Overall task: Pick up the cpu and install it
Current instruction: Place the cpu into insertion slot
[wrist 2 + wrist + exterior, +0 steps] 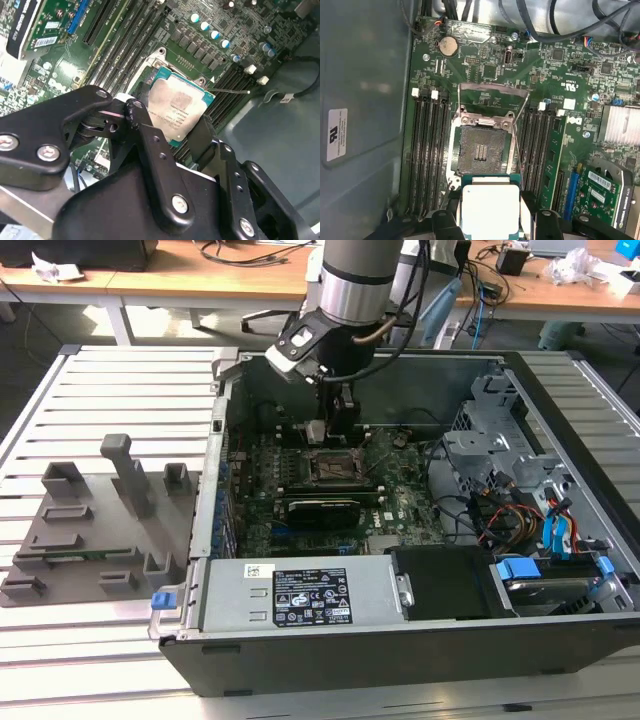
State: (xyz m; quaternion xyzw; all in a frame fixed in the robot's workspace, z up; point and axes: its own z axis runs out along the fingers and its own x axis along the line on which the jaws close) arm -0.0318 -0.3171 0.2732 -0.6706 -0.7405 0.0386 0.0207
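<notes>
On the table's (100,380) edge at the exterior view's left lies a grey plastic fixture (90,530) with upright blocks. Beside it, toward the exterior view's right, an open case (400,650) lies on its side and takes up the rest of the table. A metal box (300,595) with a label sits along the case's near edge, and the green board (400,500) lies behind it.

The arm (355,280) reaches down into the case near its far wall. The gripper (172,120) hangs low over the board, its two black fingers (142,125) clamped on opposite sides of the cpu (490,207). The cpu is held flat with its silver plate up, clear of the board and just beside the socket (480,150). The socket is bare, with its metal frame (492,95) swung up. Rows of dark slots (427,150) flank the socket on both sides, and a coin cell (447,46) sits on the board beyond it.

At the case's edge on the exterior view's right, a metal cage (490,430) stands over a tangle of cables (555,530) in blue, red and black.
</notes>
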